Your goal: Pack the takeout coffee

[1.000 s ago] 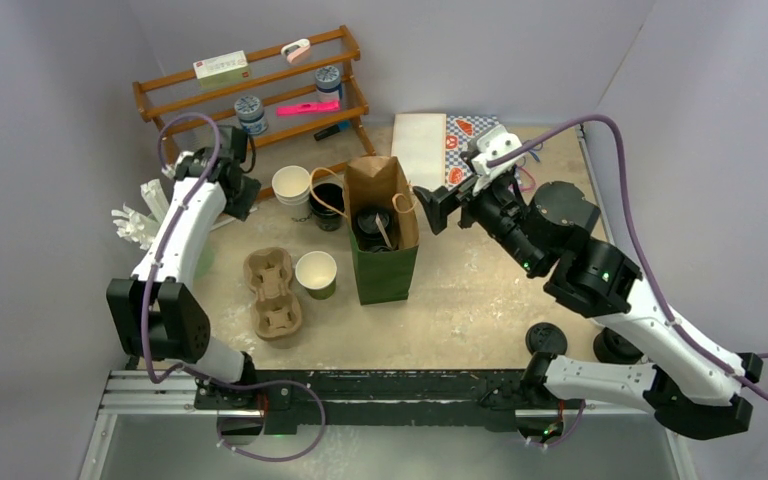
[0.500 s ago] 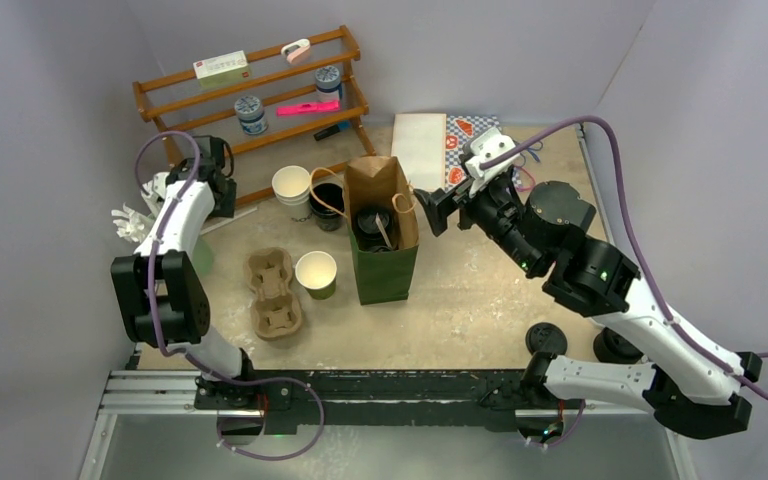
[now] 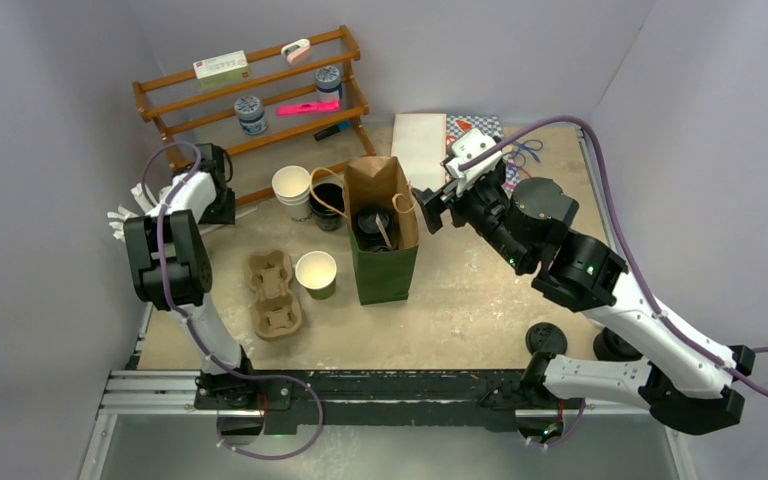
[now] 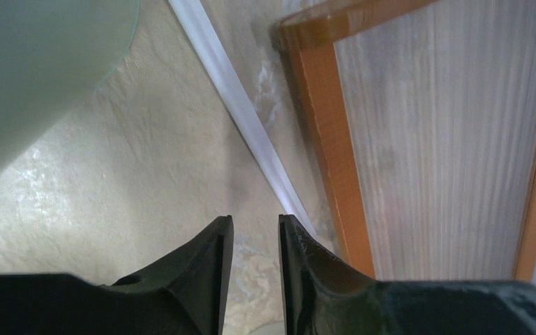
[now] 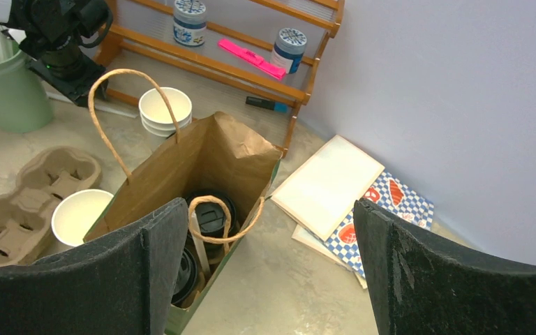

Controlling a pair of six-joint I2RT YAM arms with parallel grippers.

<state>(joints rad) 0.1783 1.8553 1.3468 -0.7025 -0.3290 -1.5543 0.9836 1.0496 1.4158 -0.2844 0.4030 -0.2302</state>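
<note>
The takeout coffee [image 5: 208, 215] stands deep inside the paper bag [image 5: 174, 174]. Two black lids and a pale stick show to me in there, with one looped bag handle arching over them. My right gripper [image 5: 271, 206] is held up to the right of the bag's open mouth, the fingers spread wide and empty.

Just left of the bag sits the lidless green cup [image 3: 316, 274], and beside that, further from the bag, lies the cardboard cup carrier [image 3: 272, 290]. At the bag's far left corner stand the black cup [image 3: 328, 205] and a stack of white cups [image 3: 291, 186]. Behind the bag to the right lie flat paper pads [image 5: 328, 185].

My left gripper [image 4: 255, 218] is well to the left of the bag, by the foot of the wooden rack [image 4: 324, 132]. It points down at the table, its fingers drawn to a narrow slit with nothing in it. A white stick [image 4: 244, 118] lies just past the tips.
</note>
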